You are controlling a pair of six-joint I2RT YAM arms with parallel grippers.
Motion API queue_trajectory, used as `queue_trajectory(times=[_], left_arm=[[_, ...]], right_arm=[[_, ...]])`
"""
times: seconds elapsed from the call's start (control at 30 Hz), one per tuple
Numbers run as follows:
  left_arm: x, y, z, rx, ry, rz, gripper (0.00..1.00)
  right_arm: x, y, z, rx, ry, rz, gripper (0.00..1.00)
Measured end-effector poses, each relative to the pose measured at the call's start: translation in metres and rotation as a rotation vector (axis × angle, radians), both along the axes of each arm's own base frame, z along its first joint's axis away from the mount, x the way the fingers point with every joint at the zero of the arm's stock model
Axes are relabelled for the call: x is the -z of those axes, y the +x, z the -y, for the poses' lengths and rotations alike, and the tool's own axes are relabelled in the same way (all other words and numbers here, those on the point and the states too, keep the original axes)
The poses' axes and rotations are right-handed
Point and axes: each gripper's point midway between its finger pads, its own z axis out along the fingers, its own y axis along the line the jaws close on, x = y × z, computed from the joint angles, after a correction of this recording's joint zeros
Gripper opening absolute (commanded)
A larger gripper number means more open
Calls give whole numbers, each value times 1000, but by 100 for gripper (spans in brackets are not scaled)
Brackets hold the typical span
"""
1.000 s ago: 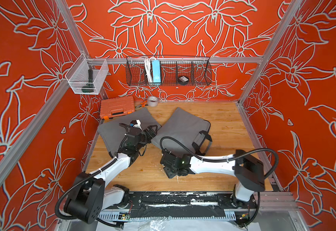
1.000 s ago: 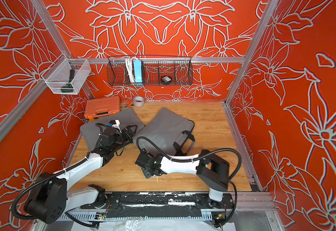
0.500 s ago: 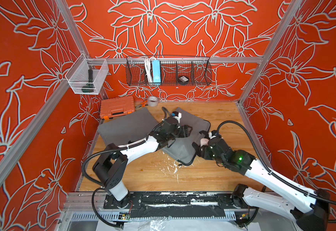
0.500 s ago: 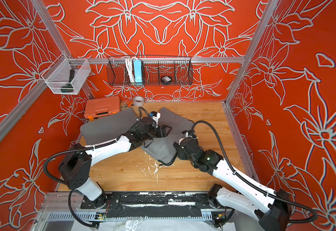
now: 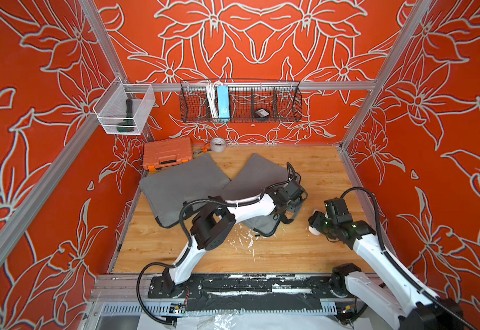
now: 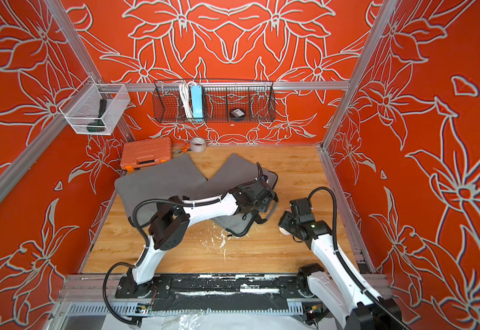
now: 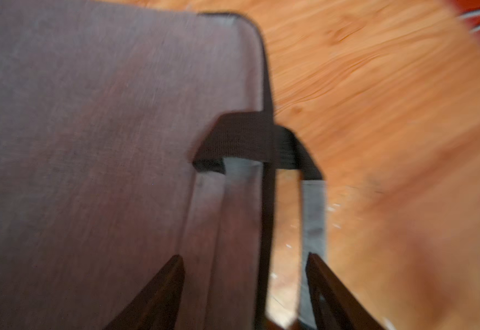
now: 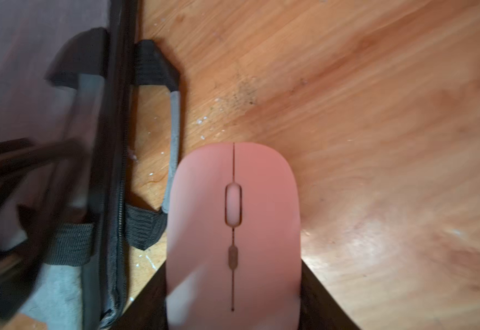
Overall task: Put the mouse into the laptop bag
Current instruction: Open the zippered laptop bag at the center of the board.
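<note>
In both top views the laptop bag [image 5: 257, 175] [image 6: 233, 171] lies on the counter [image 5: 290, 251], with the mouse [image 5: 314, 228] just beside it. Left wrist view: left jaws wide, astride the handle [image 7: 314, 214]. Right wrist view: right jaws grip the mouse [image 8: 233, 228]. Next, I'd say, the bag needs opening.

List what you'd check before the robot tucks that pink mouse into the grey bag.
1. Grip: the right hand holds the pink computer mouse: ok, with a finger on each side.
2. Bag hold: the left hand is at the strap handle of the grey fabric laptop bag: not ok, its fingers are apart and not closed on the handle.
3. Opening: the bag's zip is undone: cannot tell, it is blurred.
4. Position: the mouse is near the bag's handle side: ok, it is beside it over the wooden table.
</note>
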Motion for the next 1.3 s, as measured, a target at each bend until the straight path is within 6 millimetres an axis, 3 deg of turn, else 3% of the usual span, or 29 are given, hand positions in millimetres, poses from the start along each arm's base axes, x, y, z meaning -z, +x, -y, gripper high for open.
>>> queue_trajectory(times=[0.1, 0.3, 0.4, 0.57, 0.67, 0.97, 1.17, 1.3], left_arm=[[23, 10, -6, -36, 95, -6, 70], [21, 12, -6, -46, 151, 2, 81], [21, 12, -7, -46, 160, 2, 78], [22, 12, -11, -44, 178, 1, 21], [21, 13, -9, -38, 175, 4, 0], [8, 10, -11, -52, 132, -4, 0], [-36, 1, -15, -47, 35, 20, 0], [-74, -4, -18, -42, -49, 52, 0]], right_arm=[[0, 3, -5, -19, 21, 7, 48], [-2, 6, -12, -40, 52, 24, 48], [-1, 5, -14, -48, 60, 22, 48], [-2, 7, -16, -56, 72, 29, 48], [-2, 9, -17, -58, 76, 33, 48], [7, 22, -32, -91, 136, 17, 48], [23, 40, -44, -95, 177, -41, 47], [20, 67, -52, -82, 208, -32, 47]])
